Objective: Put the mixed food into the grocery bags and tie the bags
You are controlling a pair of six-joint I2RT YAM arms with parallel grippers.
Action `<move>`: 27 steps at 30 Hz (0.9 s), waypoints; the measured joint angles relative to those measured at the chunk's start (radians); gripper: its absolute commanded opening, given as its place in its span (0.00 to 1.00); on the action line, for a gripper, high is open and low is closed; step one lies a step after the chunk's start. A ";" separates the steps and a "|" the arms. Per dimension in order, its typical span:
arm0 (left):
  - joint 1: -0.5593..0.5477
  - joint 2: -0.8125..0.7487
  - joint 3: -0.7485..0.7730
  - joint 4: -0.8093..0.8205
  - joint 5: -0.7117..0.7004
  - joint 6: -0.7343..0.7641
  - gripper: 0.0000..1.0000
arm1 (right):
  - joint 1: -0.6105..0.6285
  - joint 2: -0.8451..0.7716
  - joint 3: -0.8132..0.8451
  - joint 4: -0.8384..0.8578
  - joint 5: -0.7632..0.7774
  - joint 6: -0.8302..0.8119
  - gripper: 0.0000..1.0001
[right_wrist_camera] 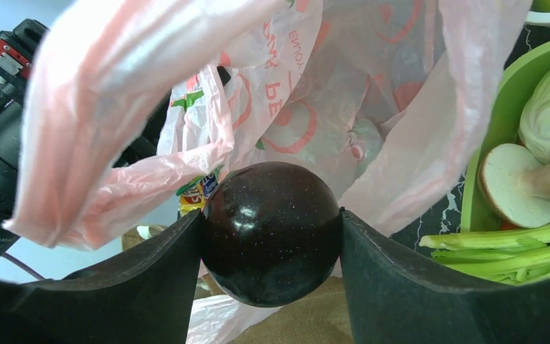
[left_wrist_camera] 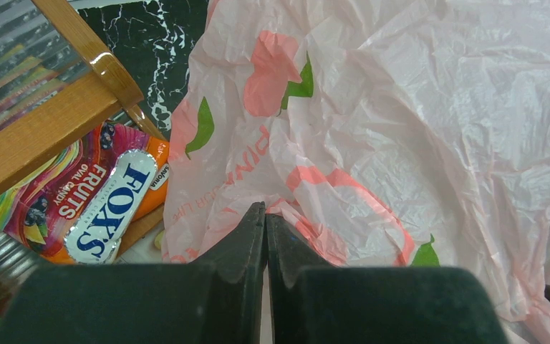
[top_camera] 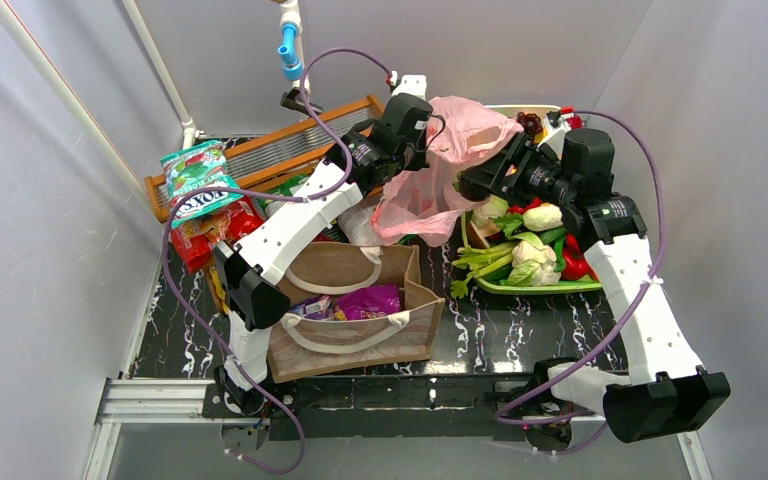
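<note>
Left gripper (left_wrist_camera: 265, 215) was pressed shut, pinching the thin translucent pink plastic bag with red fruit prints (top_camera: 450, 150) — bag hung lifted at far centre, beyond the boxy brown tote (top_camera: 360, 348). Right gripper (right_wrist_camera: 271, 215) clamped a glossy dark round toy fruit (right_wrist_camera: 271, 251) at the bag's opening, just left of the green tray (top_camera: 545, 286).

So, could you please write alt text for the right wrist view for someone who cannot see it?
The right gripper grips a glossy dark round toy fruit in front of the open mouth of the pink plastic bag. At right, a green tray holds a halved mushroom and celery stalks.
</note>
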 measured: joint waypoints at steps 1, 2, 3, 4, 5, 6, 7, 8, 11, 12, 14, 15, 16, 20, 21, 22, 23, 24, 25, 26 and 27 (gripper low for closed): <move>0.000 0.000 -0.001 0.000 0.000 -0.002 0.00 | 0.000 0.001 0.000 -0.002 0.000 -0.003 0.76; 0.000 0.000 -0.001 0.001 0.000 -0.004 0.00 | 0.000 0.001 0.000 -0.003 0.000 -0.007 0.78; 0.000 0.000 -0.001 0.001 0.000 -0.006 0.00 | 0.000 0.002 0.000 -0.004 0.000 -0.010 0.79; 0.000 0.000 -0.001 0.001 0.000 -0.008 0.00 | 0.000 0.002 0.001 -0.004 0.000 -0.011 0.80; 0.000 0.000 -0.001 0.002 0.000 -0.009 0.00 | 0.000 0.002 0.001 -0.004 0.000 -0.012 0.81; 0.000 0.000 -0.001 0.002 0.000 -0.010 0.00 | 0.000 0.002 0.001 -0.004 0.000 -0.013 0.82; 0.000 0.000 -0.001 0.003 0.000 -0.011 0.00 | 0.000 0.002 0.001 -0.004 0.000 -0.014 0.83; 0.000 0.000 -0.001 0.003 0.000 -0.011 0.00 | 0.000 0.003 0.002 -0.005 0.000 -0.014 0.83; 0.000 -0.001 -0.001 0.003 0.000 -0.015 0.00 | 0.000 0.007 0.013 -0.011 0.000 -0.015 0.85; 0.000 -0.001 -0.001 0.003 0.000 -0.017 0.00 | 0.000 0.009 0.016 -0.011 -0.001 -0.015 0.85; 0.000 -0.003 -0.001 0.004 0.000 -0.019 0.00 | 0.000 0.011 0.024 -0.013 -0.002 -0.016 0.86; 0.000 -0.004 -0.001 0.003 0.000 -0.020 0.00 | 0.000 0.012 0.029 -0.016 -0.004 -0.018 0.86; 0.000 -0.005 -0.001 0.004 0.000 -0.022 0.00 | 0.000 0.012 0.033 -0.019 -0.006 -0.019 0.87; 0.000 -0.006 -0.001 0.004 0.000 -0.024 0.00 | 0.000 0.006 0.044 -0.023 -0.019 -0.029 0.87; 0.000 -0.006 -0.001 0.004 0.000 -0.026 0.00 | 0.000 0.000 0.044 -0.024 -0.023 -0.033 0.87; 0.000 -0.006 -0.001 0.004 0.000 -0.026 0.00 | 0.000 -0.008 0.044 -0.025 -0.029 -0.037 0.87; 0.000 -0.006 -0.001 0.004 0.000 -0.026 0.00 | 0.000 -0.018 0.044 -0.026 -0.034 -0.041 0.87; 0.000 -0.007 -0.001 0.004 0.000 -0.026 0.00 | 0.000 -0.031 0.044 -0.026 -0.038 -0.046 0.87; 0.000 -0.007 -0.002 0.004 0.000 -0.026 0.00 | 0.000 -0.043 0.044 -0.026 -0.042 -0.052 0.87; 0.000 -0.008 -0.002 0.004 0.000 -0.026 0.00 | 0.000 -0.060 0.044 -0.026 -0.042 -0.064 0.87; 0.000 -0.010 -0.004 0.004 0.000 -0.026 0.00 | 0.000 -0.073 0.045 -0.027 -0.041 -0.071 0.87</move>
